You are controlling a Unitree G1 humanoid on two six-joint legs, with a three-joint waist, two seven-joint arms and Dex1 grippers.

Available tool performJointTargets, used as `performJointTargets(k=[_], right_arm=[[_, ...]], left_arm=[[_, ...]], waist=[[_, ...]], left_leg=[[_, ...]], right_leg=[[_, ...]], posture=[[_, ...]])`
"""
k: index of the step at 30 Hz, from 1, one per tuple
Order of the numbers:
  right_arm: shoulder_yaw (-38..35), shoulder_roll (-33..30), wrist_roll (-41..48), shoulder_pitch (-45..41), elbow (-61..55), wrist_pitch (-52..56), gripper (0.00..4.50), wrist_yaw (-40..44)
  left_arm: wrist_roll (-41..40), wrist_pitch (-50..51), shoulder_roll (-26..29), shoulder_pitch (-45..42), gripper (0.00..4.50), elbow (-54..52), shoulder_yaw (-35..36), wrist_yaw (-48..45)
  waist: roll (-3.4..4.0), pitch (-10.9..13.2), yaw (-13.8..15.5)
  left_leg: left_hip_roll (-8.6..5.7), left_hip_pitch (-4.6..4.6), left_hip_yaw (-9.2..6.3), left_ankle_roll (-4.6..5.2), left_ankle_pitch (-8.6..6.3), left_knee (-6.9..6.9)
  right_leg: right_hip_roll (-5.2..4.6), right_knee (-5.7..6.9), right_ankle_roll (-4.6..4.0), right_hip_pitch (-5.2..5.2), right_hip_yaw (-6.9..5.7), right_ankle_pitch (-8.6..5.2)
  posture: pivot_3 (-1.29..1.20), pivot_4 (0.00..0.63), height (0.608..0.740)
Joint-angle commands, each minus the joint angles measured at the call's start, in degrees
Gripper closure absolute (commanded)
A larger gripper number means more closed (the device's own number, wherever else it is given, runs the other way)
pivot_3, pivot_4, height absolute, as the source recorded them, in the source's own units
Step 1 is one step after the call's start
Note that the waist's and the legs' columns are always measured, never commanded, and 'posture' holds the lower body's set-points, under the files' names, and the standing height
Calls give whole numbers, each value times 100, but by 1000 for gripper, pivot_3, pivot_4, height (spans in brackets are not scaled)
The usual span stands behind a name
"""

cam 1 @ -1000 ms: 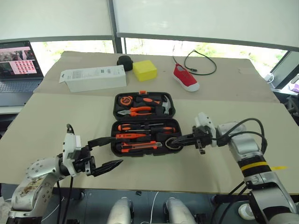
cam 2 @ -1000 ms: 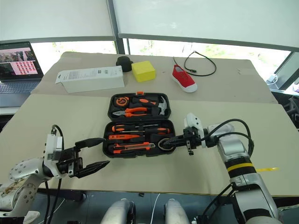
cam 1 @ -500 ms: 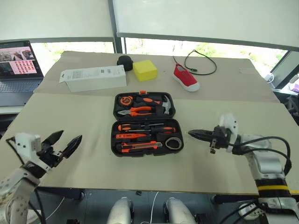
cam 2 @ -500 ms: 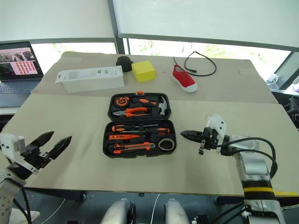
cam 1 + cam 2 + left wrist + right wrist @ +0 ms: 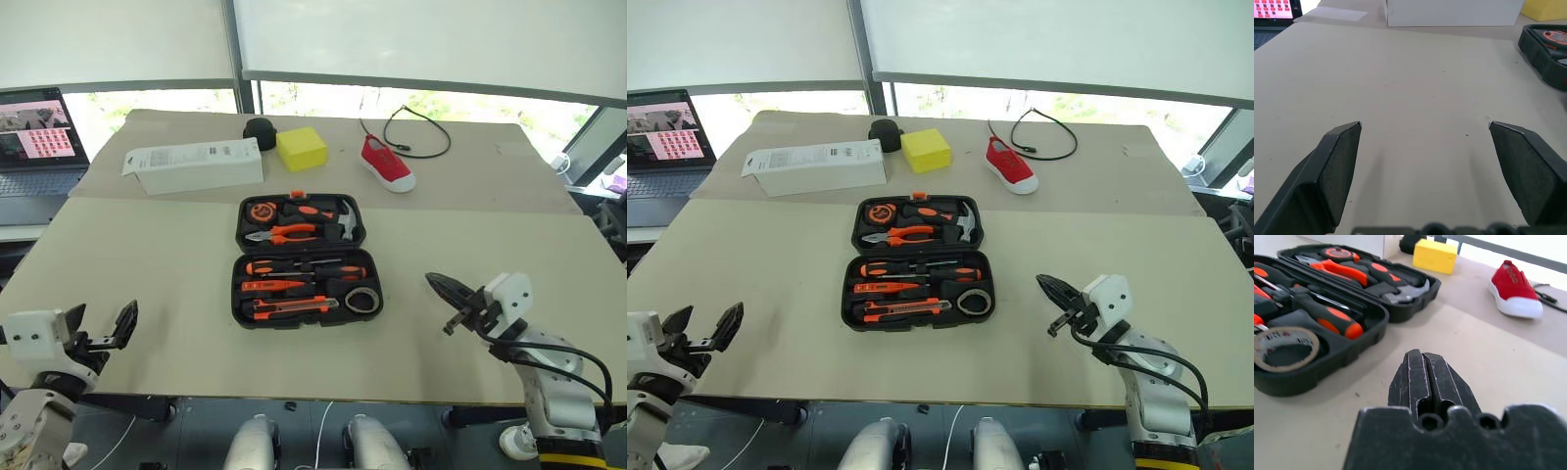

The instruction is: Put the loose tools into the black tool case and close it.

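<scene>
I inspect the table (image 5: 509, 245) first; the case (image 5: 304, 259) lies open at its middle, flat, its two halves one behind the other, so its long axis runs across me and the hinge line between the halves runs the same way; the far half, the one to be swung over, carries pliers (image 5: 279, 234), a hammer (image 5: 338, 223) and a tape measure (image 5: 263, 209).

The near half is filled: two screwdrivers (image 5: 304, 268), a tester pen (image 5: 269, 286), a knife (image 5: 289, 307) and a tape roll (image 5: 363, 300) each sit in a slot; I see no loose tool on the table, so I judge the closing is what remains.

My right gripper (image 5: 438, 286) hangs just off the case's right end, fingers pressed together, holding nothing, pointing toward it; my left gripper (image 5: 98, 328) stands well apart from the left end, near the table's front edge, fingers spread wide, empty; the right is the nearer arm; either must reach beyond the near half to lift the far one toward me.

The head views give the whole layout and both ends of the case; the right wrist view adds the tape roll and a screwdriver handle seated low in their slots, below the rim, so I judge nothing should block the lid; the left wrist view gives bare table between my fingers (image 5: 1334, 166) and a corner of the case off to one side.
</scene>
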Motion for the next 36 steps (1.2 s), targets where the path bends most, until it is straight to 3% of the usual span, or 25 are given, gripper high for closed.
performJointTargets(k=[1, 6, 10, 14, 18, 23, 30, 36], right_arm=[[38, -43, 72, 15, -289, 49, 4467, -94], [257, -157, 1, -303, -109, 161, 4467, -50], [546, -295, -327, -988, 645, 167, 4467, -48], [1004, -358, -874, -1976, 1959, 26, 4500, -52], [1388, -88, -1360, -3207, 3584, -422, 4500, -277], [1779, 270, -1751, -4203, 5129, -1033, 4500, -208], [1954, 518, -1660, -4576, 5792, -1612, 4500, 637], [1965, 447, -1375, -3935, 4635, -1305, 4500, 1295]], left_arm=[[-136, 98, 97, -71, 0, -127, 89, -33], [-809, 556, 199, -412, 0, -144, -6, -240], [-645, 773, 482, -1134, 0, 159, -520, -293], [-141, 823, 619, -2237, 1067, 1049, -1192, -187], [600, 485, 593, -3459, 2744, 2397, -1919, -289], [1354, 132, 557, -4402, 4474, 3666, -2740, -648], [1698, -140, 513, -4765, 4474, 4221, -3468, -1748], [1391, -379, 742, -4346, 4474, 3638, -3464, -2975]], waist=[[-1, 0, 6], [-2, 1, 6], [-3, 1, 7], [-4, 2, 7], [-8, 4, -1], [-11, 7, -38], [-11, 7, -35], [-10, 7, -28]], left_leg=[[0, 0, 0, 0, 0, 0], [0, 0, 0, 0, 0, 0], [-2, 6, 2, -1, 2, 1], [-8, 10, 19, -3, 4, 1], [-11, 3, 23, -5, 6, 0], [-10, -12, 21, -9, 8, -7], [-9, -21, 23, -17, 12, -27], [-7, -23, 20, -18, 10, -27]], right_leg=[[0, 0, 0, 0, 0, 0], [-1, 0, 0, 0, 0, 0], [2, 1, 0, 2, 0, 0], [6, 2, 0, 9, 0, 1], [10, 2, 2, 4, 0, 3], [12, 1, 2, -10, 0, 4], [5, -4, 3, -15, -7, 4], [2, 5, 3, -16, -11, 4]], posture=[[0, 150, 740], [0, 150, 740], [0, 150, 740], [0, 150, 740], [0, 150, 740], [0, 150, 740], [0, 150, 740], [0, 150, 740]])
